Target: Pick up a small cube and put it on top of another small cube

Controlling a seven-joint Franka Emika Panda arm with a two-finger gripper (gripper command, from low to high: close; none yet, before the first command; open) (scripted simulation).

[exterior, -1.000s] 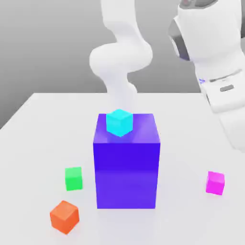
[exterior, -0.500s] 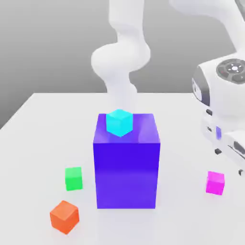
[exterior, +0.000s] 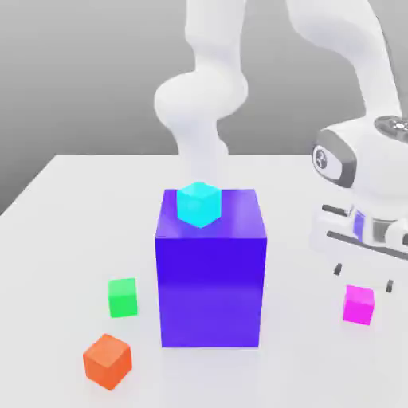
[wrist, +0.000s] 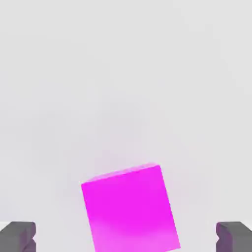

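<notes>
Currently, the scene is recorded as follows.

Gripper (exterior: 364,277): held directly above the small magenta cube, pointing down at the worktop; its two dark fingertips (wrist: 17,236) are spread to their widest, one on each side of the cube, and nothing is gripped.

Small magenta cube (exterior: 358,304): resting on the worktop at the exterior view's right, well apart from the big block; in the hand view (wrist: 130,209) it is seen between the fingertips, turned slightly askew to them, with clear gaps on both sides.

Big blue-purple block (exterior: 209,279): standing upright at the middle of the worktop.

Cyan cube (exterior: 198,203): seated on top of the big block, a little left of its centre, turned corner-forward.

Green cube (exterior: 123,297): lying on the worktop just beside the block, at the exterior view's left.

Orange cube (exterior: 107,360): lying on the worktop in front of the green cube, apart from it, nearer the camera.

Worktop (exterior: 56,231): white and flat; all loose cubes but the cyan one are carried on it.

Arm (exterior: 203,96): white, rising behind the block and arching over to the gripper.
</notes>
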